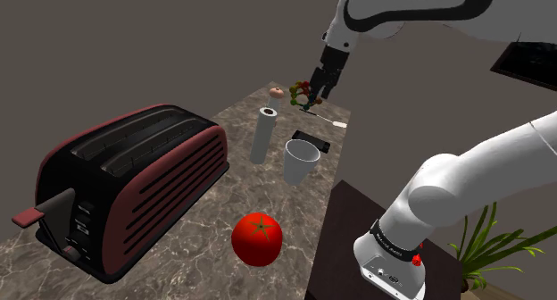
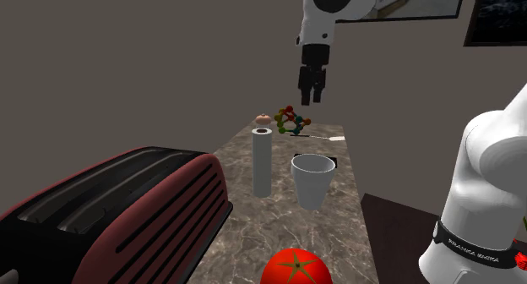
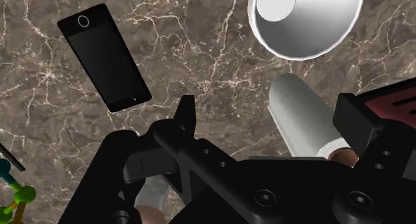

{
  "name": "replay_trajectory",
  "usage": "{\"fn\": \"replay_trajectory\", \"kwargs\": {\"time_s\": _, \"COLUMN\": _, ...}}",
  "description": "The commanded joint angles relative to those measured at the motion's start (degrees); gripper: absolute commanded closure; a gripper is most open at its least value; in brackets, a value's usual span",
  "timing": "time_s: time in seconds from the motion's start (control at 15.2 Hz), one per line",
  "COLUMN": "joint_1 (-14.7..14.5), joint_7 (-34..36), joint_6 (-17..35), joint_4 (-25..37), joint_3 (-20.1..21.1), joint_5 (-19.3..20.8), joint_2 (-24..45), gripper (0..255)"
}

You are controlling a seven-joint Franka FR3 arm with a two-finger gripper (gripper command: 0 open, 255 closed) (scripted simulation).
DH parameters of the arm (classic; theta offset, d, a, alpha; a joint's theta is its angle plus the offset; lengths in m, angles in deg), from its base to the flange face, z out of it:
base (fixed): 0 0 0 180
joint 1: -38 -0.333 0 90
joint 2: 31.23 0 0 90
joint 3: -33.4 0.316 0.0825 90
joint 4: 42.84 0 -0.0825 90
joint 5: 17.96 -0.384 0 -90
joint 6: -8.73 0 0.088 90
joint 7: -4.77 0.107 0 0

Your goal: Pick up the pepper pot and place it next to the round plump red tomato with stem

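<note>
Tool (image 2: pixel 310 94) is seen hovering high over the far end of the brown marble table (image 1: pixel 192 262), its black fingers (image 3: pixel 185 116) spread wide with nothing held. Clear pepper pot with a pinkish top is stood upright and untouched at the far end of the table, beside the coloured ball-and-stick model. Round red tomato with green stem (image 1: pixel 257 238) is set nearer the stand, well apart from the pepper pot. Flat black phone (image 3: pixel 103 56) is laid beyond the cup.
</note>
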Motion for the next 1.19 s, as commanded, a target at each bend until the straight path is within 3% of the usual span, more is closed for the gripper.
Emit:
{"fn": "replay_trajectory", "kwargs": {"time_s": 0.0, "joint_1": 0.2, "joint_7": -1.8, "joint_6": 2.0, "joint_4": 3.1, "joint_3": -1.5, "joint_5": -0.4, "joint_2": 5.1, "gripper": 0}}
{"fn": "replay_trajectory", "kwargs": {"time_s": 0.59, "joint_1": 1.5, "joint_7": -9.3, "joint_6": 5.6, "joint_4": 19.0, "joint_3": -6.0, "joint_5": -5.4, "joint_2": 24.9, "gripper": 0}}
{"fn": "replay_trajectory", "kwargs": {"time_s": 1.12, "joint_1": 5.0, "joint_7": -14.9, "joint_6": 3.3, "joint_4": 39.1, "joint_3": -7.3, "joint_5": -11.9, "joint_2": 43.7, "gripper": 0}}
